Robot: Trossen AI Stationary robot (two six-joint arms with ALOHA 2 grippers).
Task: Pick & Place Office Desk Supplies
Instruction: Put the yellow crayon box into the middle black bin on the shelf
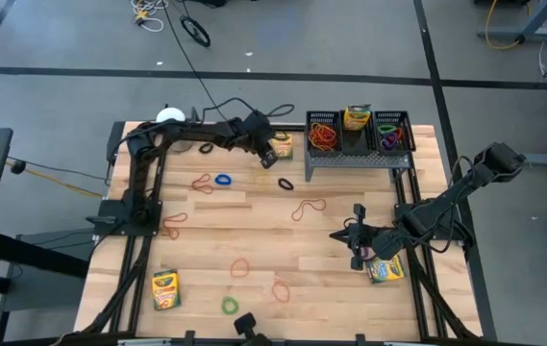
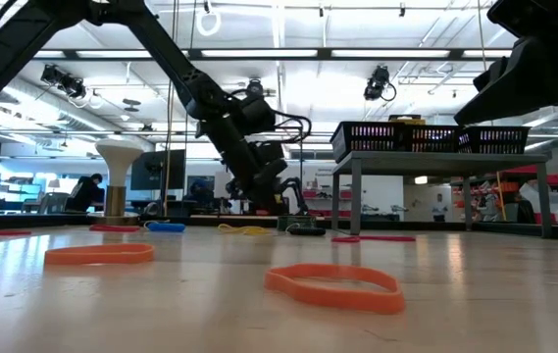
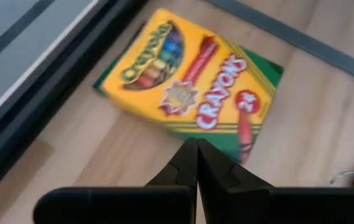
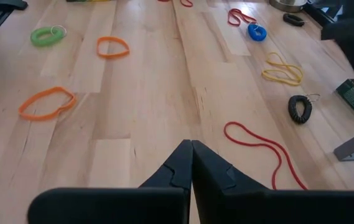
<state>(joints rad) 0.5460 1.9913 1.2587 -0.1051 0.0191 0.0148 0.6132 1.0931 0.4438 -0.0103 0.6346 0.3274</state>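
From above, the light wooden table (image 1: 254, 207) carries a black wire-mesh rack (image 1: 358, 144) on grey legs at its far right corner. The rack has three compartments side by side: the left one holds a heap of orange rubber bands (image 1: 323, 135), the middle one an upright yellow-and-green crayon box (image 1: 357, 118), and the right one a few purple and green bands (image 1: 390, 136). The left gripper (image 1: 267, 157) hangs just beside another yellow-and-green crayon box lying flat near the rack (image 1: 281, 145). The right gripper (image 1: 357, 236) is over the right part of the table, next to a third crayon box (image 1: 385, 269); a fourth one (image 1: 165, 288) lies at the near left. Loose bands are spread over the wood, among them a blue loop (image 1: 222, 179) and a green loop (image 1: 230, 306).

In the low view, two orange loops (image 2: 334, 285) lie close to the camera, and the rack (image 2: 442, 140) stands on its legs behind them.

In the left wrist view, the left gripper's fingers (image 3: 196, 169) are pressed together with nothing between them, directly above the flat crayon box (image 3: 189, 84).

In the right wrist view, the right gripper's fingers (image 4: 191, 163) are together too and empty, over bare wood, with a red band (image 4: 260, 148) close by.
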